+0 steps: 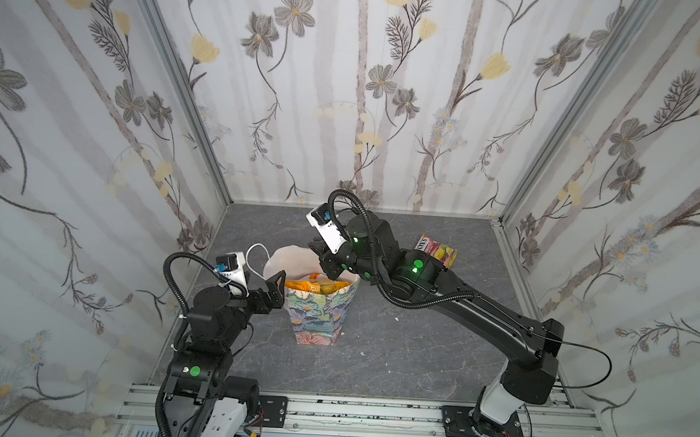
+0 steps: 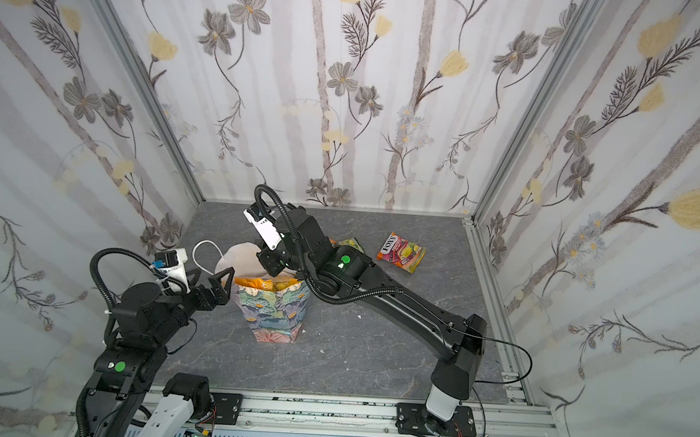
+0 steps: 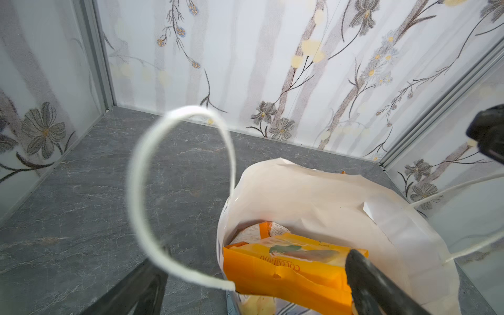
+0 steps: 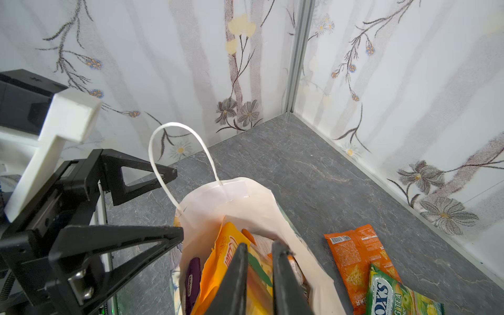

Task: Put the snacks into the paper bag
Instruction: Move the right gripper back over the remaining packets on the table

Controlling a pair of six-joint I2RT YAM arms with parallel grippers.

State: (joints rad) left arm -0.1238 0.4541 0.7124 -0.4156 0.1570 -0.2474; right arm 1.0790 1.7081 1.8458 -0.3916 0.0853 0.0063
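The paper bag (image 1: 319, 313) (image 2: 276, 310) stands upright mid-table, its white inside (image 3: 313, 196) (image 4: 240, 199) showing. Inside it lie an orange-yellow box (image 3: 286, 267) (image 1: 319, 286), an orange packet (image 4: 226, 259) and a purple packet (image 4: 192, 283). My right gripper (image 1: 330, 270) (image 2: 272, 267) (image 4: 260, 245) hangs over the bag mouth, jaws a little apart, with the box blurred just below the gap. My left gripper (image 1: 273, 285) (image 2: 221, 282) (image 3: 245, 294) is wide open at the bag's left rim, one finger (image 3: 376, 286) over the mouth. Three snacks lie on the table: a pink-yellow packet (image 1: 438, 250) (image 2: 401, 252), an orange packet (image 4: 354, 259) and a green packet (image 4: 395, 294) (image 2: 351, 242).
A white cord handle (image 3: 141, 191) (image 4: 174, 152) loops up from the bag's rim between my left fingers. Flowered walls close the table on three sides. An aluminium rail (image 1: 369, 416) runs along the front edge. The right arm (image 1: 480, 315) crosses the table's right half.
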